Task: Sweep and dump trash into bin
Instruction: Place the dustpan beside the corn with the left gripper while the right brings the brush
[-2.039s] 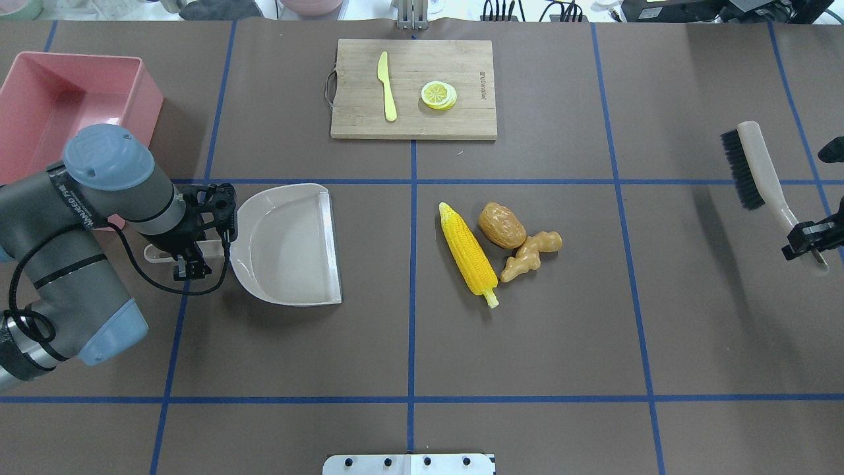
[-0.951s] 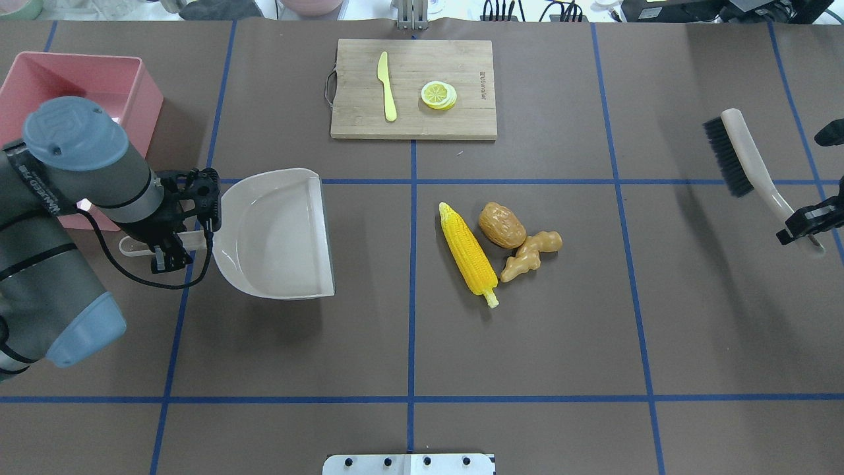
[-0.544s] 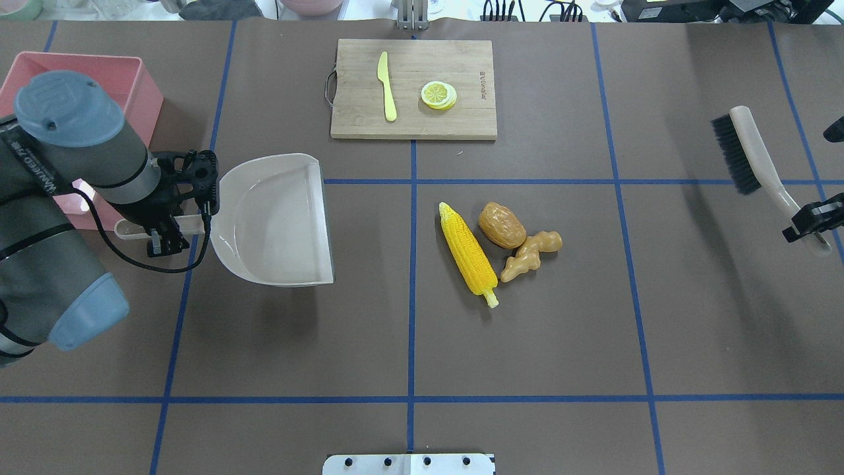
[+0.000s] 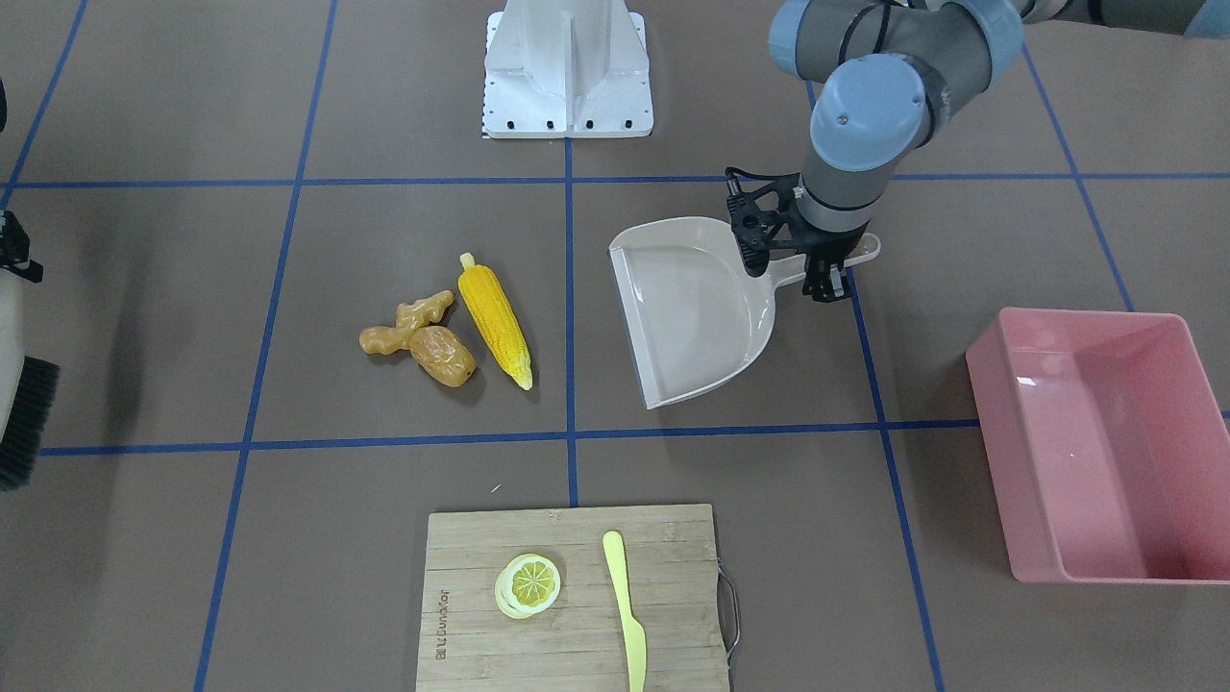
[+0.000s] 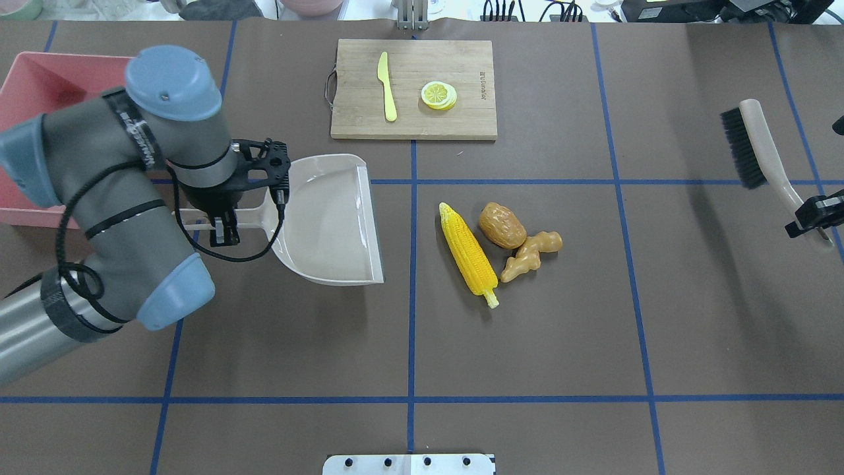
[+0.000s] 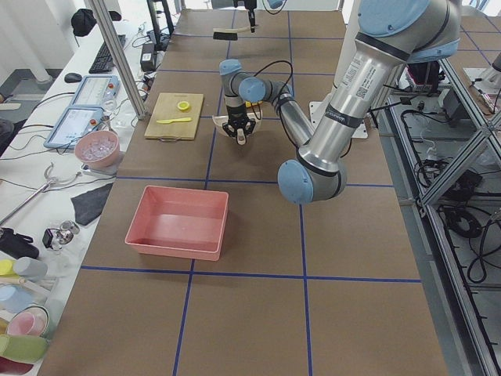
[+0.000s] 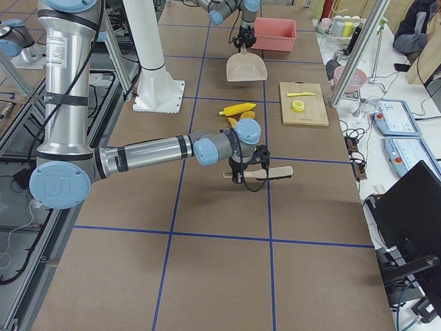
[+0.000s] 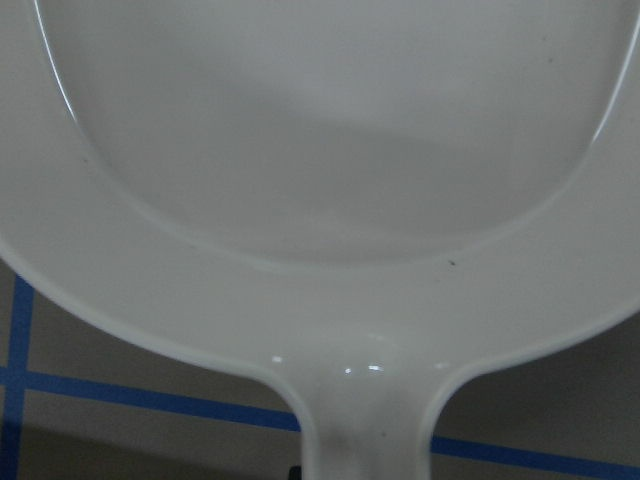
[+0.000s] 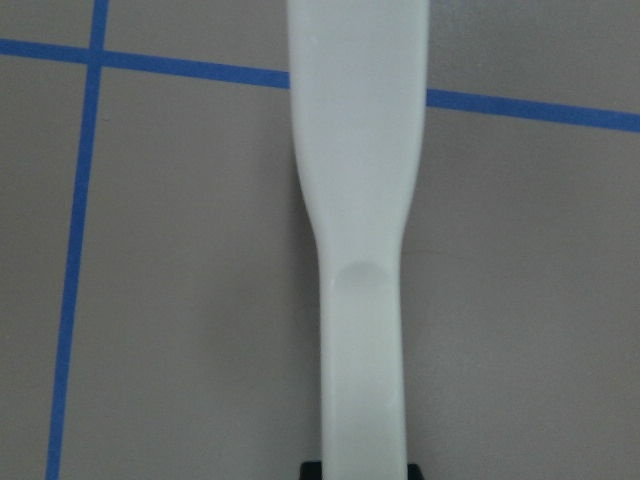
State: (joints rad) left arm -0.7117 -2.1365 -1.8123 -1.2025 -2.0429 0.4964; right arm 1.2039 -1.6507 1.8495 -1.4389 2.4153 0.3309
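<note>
Change: beige plastic dustpan (image 5: 330,224) now nearer the yellow corn cob (image 5: 468,257).
Left gripper (image 5: 223,223): clamps its handle; cob beyond pan mouth.
Right gripper (image 5: 814,221): grips black-bristled brush (image 5: 752,148).

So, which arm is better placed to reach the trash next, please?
Probably left: the left gripper holds the dustpan near the corn cob; the right gripper and its brush are far off.

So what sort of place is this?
Probably a robotics lab: a robot arm over a tape-gridded table, toy corn, and screens alongside.
</note>
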